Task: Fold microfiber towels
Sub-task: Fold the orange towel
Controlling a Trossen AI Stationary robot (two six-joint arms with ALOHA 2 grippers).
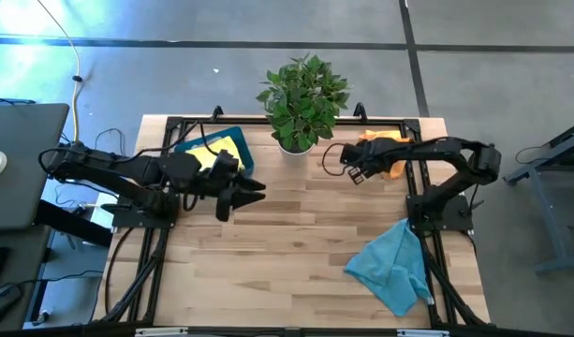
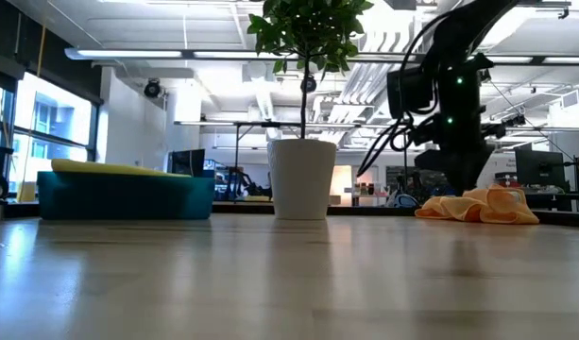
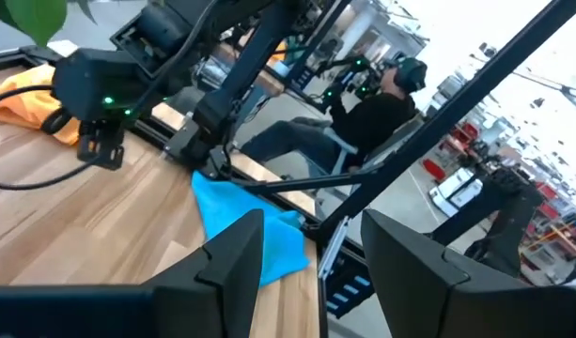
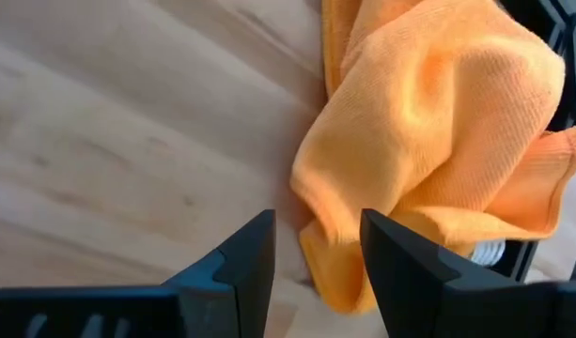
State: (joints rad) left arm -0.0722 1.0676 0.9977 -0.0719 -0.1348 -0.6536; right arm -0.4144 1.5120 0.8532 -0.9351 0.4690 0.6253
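You are looking at an orange towel (image 1: 388, 152) lying crumpled in a loose heap at about two o'clock on the wooden table (image 1: 296, 243), its soft nubby fabric bunching into rounded folds with one flap trailing off to the side. A teal-blue towel (image 1: 391, 265) is lying rumpled at about five o'clock, near the front right edge, with one corner drooping toward the table's rim. A yellow towel (image 1: 212, 150) is sitting flat inside the blue tray (image 1: 232, 142) at about eleven o'clock; in the low view it is showing as a thin yellow layer just above the tray's wall.

Your right gripper (image 4: 316, 246) is hovering just above the near edge of the orange towel at two o'clock, its fingers spread apart and gripping nothing, the cloth showing between and beyond them. Your left gripper (image 1: 252, 192) is hanging at about ten o'clock, just beside the tray's inner end, its fingers also spread with nothing between them.

A potted plant (image 1: 302, 100) in a white pot is standing at twelve o'clock, between the tray and the orange towel. Beyond the table, a seated person (image 3: 367, 113) in dark clothing is showing in the left wrist view.
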